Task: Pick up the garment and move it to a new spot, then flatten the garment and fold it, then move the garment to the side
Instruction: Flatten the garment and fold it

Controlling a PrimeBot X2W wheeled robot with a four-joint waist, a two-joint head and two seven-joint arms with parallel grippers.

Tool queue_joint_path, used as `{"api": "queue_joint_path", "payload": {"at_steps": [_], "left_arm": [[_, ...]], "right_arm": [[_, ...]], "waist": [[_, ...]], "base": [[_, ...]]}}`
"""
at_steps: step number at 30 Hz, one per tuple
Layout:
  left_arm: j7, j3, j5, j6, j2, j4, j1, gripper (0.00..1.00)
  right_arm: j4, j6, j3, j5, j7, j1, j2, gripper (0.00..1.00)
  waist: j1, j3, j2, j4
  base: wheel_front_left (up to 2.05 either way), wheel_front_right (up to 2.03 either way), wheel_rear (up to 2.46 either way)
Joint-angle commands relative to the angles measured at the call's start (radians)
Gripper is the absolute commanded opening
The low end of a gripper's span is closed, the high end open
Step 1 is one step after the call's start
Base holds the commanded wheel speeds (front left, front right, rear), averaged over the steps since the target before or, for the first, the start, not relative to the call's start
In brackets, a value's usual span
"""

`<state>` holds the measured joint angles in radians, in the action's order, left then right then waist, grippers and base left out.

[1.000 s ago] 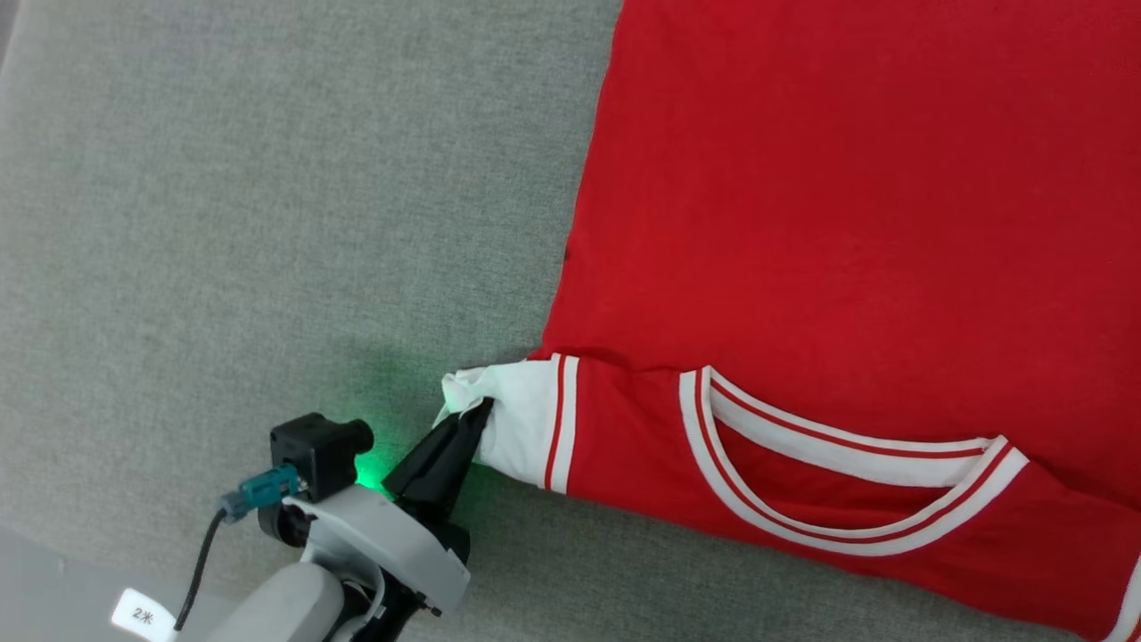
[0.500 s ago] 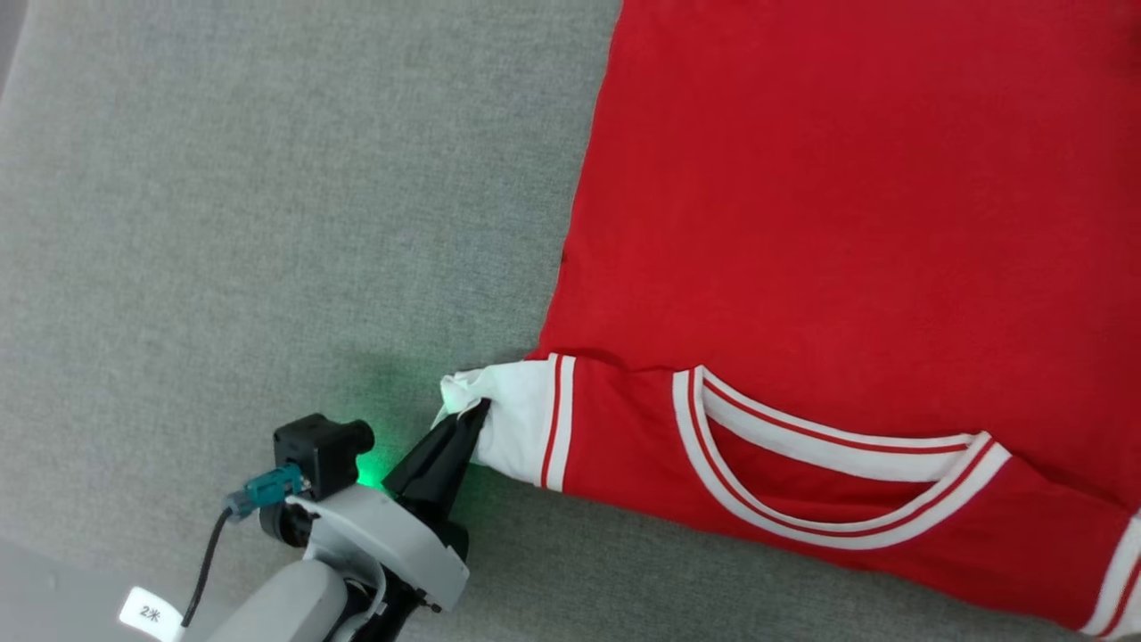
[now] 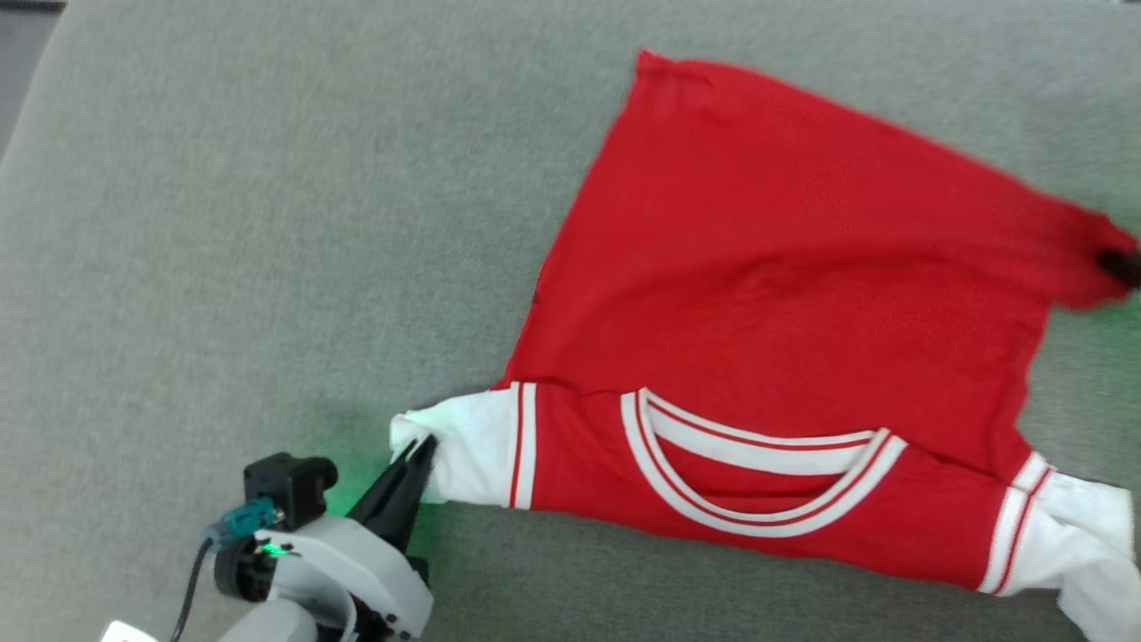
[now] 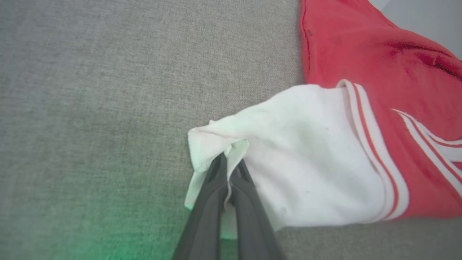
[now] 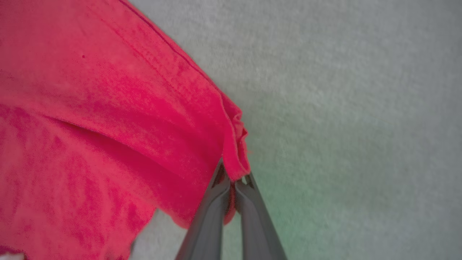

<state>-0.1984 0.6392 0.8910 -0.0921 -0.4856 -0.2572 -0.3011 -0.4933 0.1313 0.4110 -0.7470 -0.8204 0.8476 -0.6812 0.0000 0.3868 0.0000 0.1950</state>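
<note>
The red shirt (image 3: 758, 294) lies on the grey fabric surface (image 3: 223, 223), right of centre in the head view. Its collar end is nearest the robot and its bottom edge is at the far side. So the length runs away from the robot, leaning a touch to the right as it goes. The sleeves stick out to either side.

The body is plain red and mostly flat. The striped collar (image 3: 758, 481), white with red lines, sits close to the near edge. The near white sleeve (image 4: 306, 151) has a red-and-white band where it meets the red, and its tip is bunched. The far white sleeve (image 3: 1079, 535) is crumpled at the lower right.

The left gripper (image 3: 419, 450) has its fingers pressed together, pinching the crumpled tip of that near sleeve. At the right edge, the right gripper (image 3: 1119, 266) has its fingers clamped on the far hem corner (image 5: 234, 144). That corner is drawn out to a point, and the cloth is blurred there.
</note>
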Motion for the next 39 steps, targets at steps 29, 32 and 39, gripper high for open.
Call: {"api": "queue_joint_path", "payload": {"at_steps": [29, 32, 39], "left_arm": [[0.029, -0.009, 0.022, -0.073, -0.048, 0.081, 0.069, 0.00], [0.027, -0.005, 0.024, -0.073, -0.044, 0.076, 0.076, 0.00], [0.021, 0.005, 0.021, -0.067, -0.032, 0.081, 0.075, 0.00]], "right_arm": [[0.581, -0.001, -0.105, -0.066, -0.132, -0.809, -0.033, 1.00], [0.627, -0.001, -0.137, -0.087, -0.122, -0.788, -0.043, 1.00], [0.764, -0.001, -0.280, -0.146, -0.164, -0.749, -0.115, 1.00]], "waist": [[0.0000, -0.143, 0.0000, -0.143], [0.0000, -0.153, 0.0000, -0.141], [0.0000, -0.161, 0.0000, -0.115]], "base": [[0.00, 0.00, 0.00], [0.00, 0.00, 0.00], [0.00, 0.00, 0.00]]}}
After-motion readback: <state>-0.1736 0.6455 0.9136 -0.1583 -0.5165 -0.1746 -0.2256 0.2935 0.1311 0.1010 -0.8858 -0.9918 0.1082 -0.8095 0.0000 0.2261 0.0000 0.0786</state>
